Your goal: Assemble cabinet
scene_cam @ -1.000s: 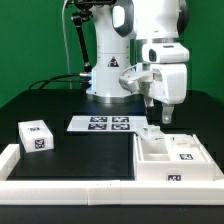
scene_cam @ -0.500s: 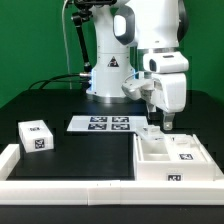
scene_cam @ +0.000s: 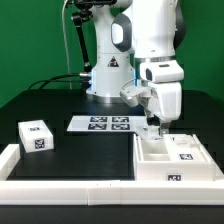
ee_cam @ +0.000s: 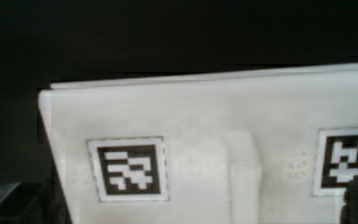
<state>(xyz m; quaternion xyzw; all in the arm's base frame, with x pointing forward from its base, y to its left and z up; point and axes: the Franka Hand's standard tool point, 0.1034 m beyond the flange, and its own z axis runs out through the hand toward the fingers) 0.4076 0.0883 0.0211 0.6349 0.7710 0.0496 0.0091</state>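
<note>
A: Two white pieces on the table [scene_cam: 45,103]: the cabinet [scene_cam: 175,160] sits at the exterior view's right, and a small tagged block [scene_cam: 37,136] is well apart at the left.
B: And the gripper [scene_cam: 153,127]?
A: It hangs just over the cabinet's back edge. Released or clenched? Released, it's wide open here.
</note>
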